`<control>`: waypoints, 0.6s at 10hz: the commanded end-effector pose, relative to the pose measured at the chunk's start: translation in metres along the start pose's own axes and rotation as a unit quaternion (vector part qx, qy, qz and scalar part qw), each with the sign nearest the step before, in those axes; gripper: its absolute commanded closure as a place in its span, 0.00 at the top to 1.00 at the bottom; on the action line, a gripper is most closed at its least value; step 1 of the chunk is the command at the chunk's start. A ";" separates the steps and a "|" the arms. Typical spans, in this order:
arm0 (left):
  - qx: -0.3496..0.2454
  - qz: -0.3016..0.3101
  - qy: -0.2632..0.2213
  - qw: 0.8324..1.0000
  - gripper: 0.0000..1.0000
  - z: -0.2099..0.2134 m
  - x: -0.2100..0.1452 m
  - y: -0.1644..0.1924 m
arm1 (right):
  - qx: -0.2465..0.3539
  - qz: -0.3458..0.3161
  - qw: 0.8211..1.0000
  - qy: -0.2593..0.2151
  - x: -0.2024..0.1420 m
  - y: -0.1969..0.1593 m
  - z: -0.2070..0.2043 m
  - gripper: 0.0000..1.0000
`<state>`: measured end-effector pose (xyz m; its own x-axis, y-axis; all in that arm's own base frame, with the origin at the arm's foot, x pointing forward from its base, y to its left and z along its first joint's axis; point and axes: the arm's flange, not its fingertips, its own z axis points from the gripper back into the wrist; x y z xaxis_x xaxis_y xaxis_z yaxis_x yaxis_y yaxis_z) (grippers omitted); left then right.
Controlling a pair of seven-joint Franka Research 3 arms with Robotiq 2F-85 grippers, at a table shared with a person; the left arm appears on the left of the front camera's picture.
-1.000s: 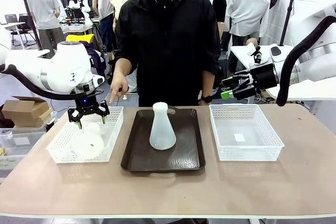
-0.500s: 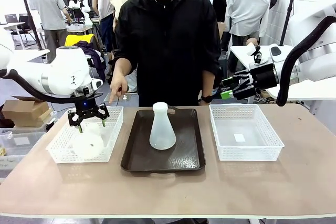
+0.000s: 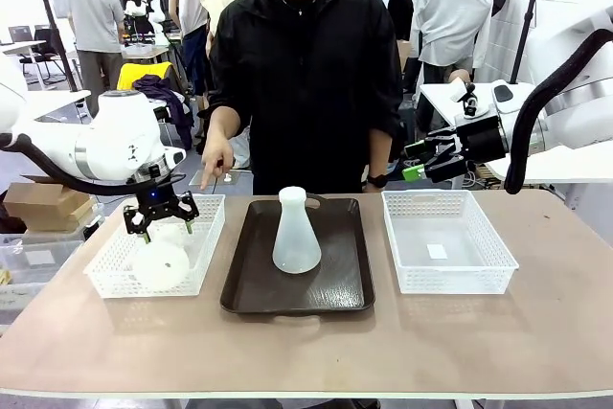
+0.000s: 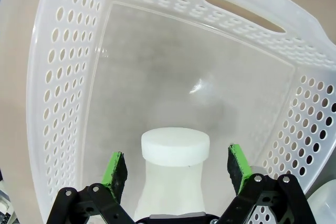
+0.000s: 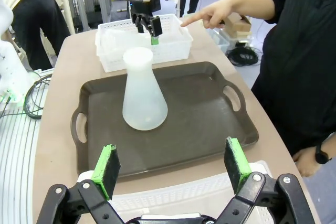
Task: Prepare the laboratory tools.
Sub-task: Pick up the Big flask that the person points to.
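Observation:
One whitish conical flask (image 3: 295, 233) stands upright on the dark brown tray (image 3: 345, 284); the right wrist view shows this flask (image 5: 143, 94) ahead of my right gripper. Another flask (image 3: 161, 259) lies tilted in the left white basket (image 3: 113, 258). My left gripper (image 3: 160, 221) hangs open just over its neck. In the left wrist view the flask's capped neck (image 4: 175, 148) sits between the green pads (image 4: 115, 169) without touching them. My right gripper (image 3: 422, 160) stands open in the air behind the right basket (image 3: 479, 270), with nothing between its fingers (image 5: 107, 167).
A person stands at the far side, one hand (image 3: 216, 162) pointing down at the left basket; the right wrist view shows the pointing hand (image 5: 212, 13) too. The right basket holds only a small label. Bare tabletop (image 3: 306, 352) lies in front of the tray.
My left gripper has sunk a little toward the flask in the left basket. The right arm, the tray flask and the pointing hand have stayed put.

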<state>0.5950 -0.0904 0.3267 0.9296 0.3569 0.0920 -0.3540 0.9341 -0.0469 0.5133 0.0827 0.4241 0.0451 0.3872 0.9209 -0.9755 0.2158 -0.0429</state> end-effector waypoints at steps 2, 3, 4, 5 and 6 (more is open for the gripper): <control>-0.007 -0.013 -0.002 1.000 1.00 -0.005 -0.002 0.003 | 0.001 0.000 1.000 0.002 0.000 0.001 0.000 1.00; -0.017 -0.018 -0.009 1.000 0.93 -0.004 -0.002 0.003 | 0.001 0.000 1.000 0.002 0.000 0.001 0.000 1.00; -0.020 -0.017 -0.017 1.000 0.75 -0.004 -0.001 0.003 | 0.001 0.000 1.000 0.002 0.000 0.001 0.000 1.00; -0.014 -0.019 -0.026 0.999 0.56 -0.004 -0.001 0.003 | 0.001 0.000 1.000 0.002 0.000 0.001 0.000 1.00; -0.011 -0.022 -0.029 0.999 0.37 -0.004 0.000 0.002 | 0.001 0.000 1.000 0.002 0.000 0.001 0.000 1.00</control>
<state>0.5973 -0.0892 0.3258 0.9352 0.3298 0.1289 -0.3242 0.9439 -0.0631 0.5133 0.0827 0.4241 0.0451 0.3872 0.9209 -0.9755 0.2157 -0.0429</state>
